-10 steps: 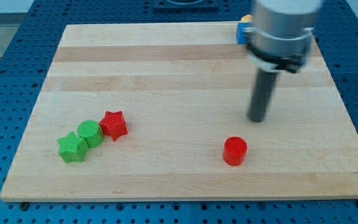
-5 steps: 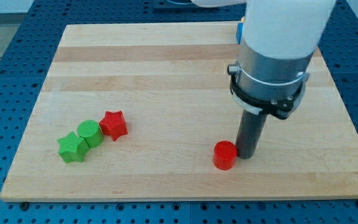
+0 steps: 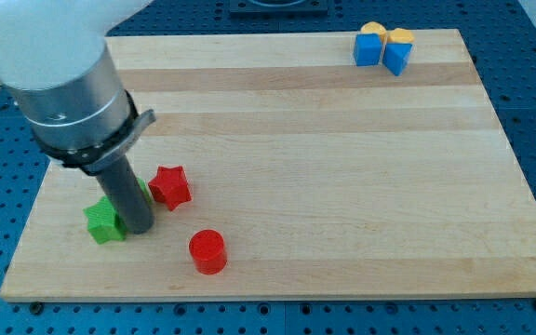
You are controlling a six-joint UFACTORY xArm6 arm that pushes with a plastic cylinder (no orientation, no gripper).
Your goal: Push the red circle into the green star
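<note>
Red circle [image 3: 207,251]: near the board's [image 3: 342,186] bottom edge, apart from my tip [image 3: 140,229], to its lower right. Tip, a jawless rod, touches green star [image 3: 103,221] on the star's right. Red star [image 3: 170,186] just above-right.

One view — high, angled down

The wooden board [image 3: 342,186] carries red circle [image 3: 207,251], red star [image 3: 170,186], partly hidden green star [image 3: 103,222].

A: Where's my tip [image 3: 140,228]?
B: Touching the green star [image 3: 104,222], left of the red circle [image 3: 207,251]
A: And the red star [image 3: 170,186]?
B: Just above, on the bench [image 3: 342,186]
</note>
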